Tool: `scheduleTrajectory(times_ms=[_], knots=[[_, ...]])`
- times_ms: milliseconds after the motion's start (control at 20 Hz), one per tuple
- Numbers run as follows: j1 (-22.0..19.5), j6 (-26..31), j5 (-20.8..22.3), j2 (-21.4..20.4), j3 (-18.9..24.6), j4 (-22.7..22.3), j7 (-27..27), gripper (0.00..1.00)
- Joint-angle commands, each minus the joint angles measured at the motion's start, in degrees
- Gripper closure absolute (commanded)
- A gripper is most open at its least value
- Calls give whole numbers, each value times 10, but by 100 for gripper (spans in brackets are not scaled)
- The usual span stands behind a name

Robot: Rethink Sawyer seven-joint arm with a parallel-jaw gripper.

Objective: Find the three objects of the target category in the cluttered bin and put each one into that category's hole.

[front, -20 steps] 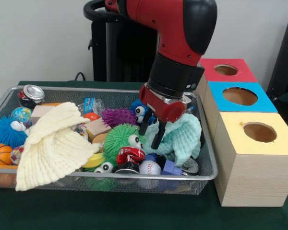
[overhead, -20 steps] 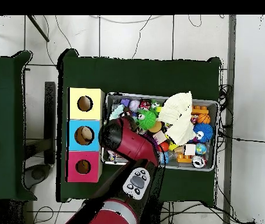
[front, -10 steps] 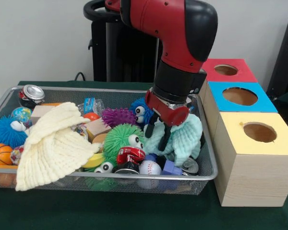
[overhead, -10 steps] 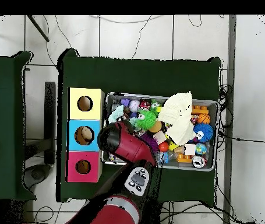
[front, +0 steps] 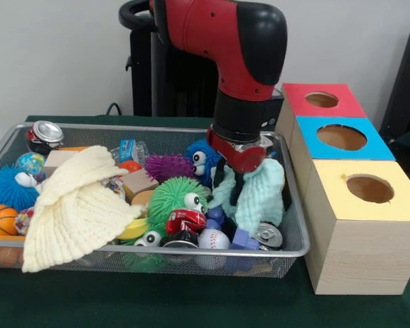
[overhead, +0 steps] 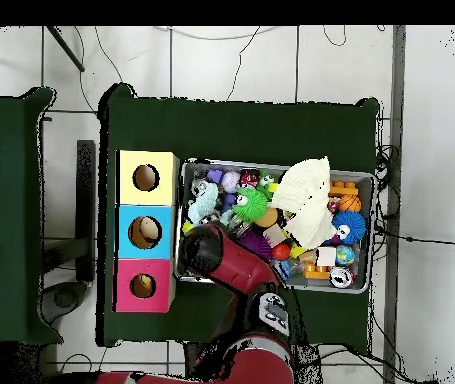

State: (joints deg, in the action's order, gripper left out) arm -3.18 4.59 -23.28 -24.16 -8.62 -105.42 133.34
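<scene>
Green desk, bin point(front: 295, 251) full of toys; gripper point(front: 234, 183) jaws pinch mint cloth point(front: 260, 198) at bin's right end, near boxes point(front: 359, 225).

I count three wooden boxes beside the bin point(front: 297, 240): a yellow-topped box point(front: 369, 225), a blue-topped box point(front: 336, 140) and a red-topped box point(front: 321, 101), each with one round hole.

Inside the mesh I can make out two knitted cloths: one cream cloth point(front: 72, 205) and one mint cloth point(front: 258, 193).

Spiky rubber balls come to five: two green point(front: 172, 198), one purple point(front: 168, 166), and two blue point(front: 7, 186) point(front: 200, 156).

Three drink cans show: one at the back corner point(front: 44, 134), one red can point(front: 185, 221), one by the front rim point(front: 268, 236).

One baseball point(front: 212, 240), one basketball point(front: 0, 220), two wooden blocks point(front: 139, 182).
</scene>
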Motion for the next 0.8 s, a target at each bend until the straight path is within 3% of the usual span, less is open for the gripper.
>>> scheduleTrajectory(times_ms=[50, 200, 400, 500, 650, 800], knots=[[-33, -71, 76, 11, 114, -87, 67, 100], [-14, -101, 73, 16, 97, -85, 87, 100], [-27, -72, 86, -5, 105, -82, 65, 100], [-17, -35, 79, -37, 85, -83, 60, 100], [-9, 70, 75, -109, 48, -80, 37, 100], [-4, 157, 76, -155, 22, -62, 29, 100]])
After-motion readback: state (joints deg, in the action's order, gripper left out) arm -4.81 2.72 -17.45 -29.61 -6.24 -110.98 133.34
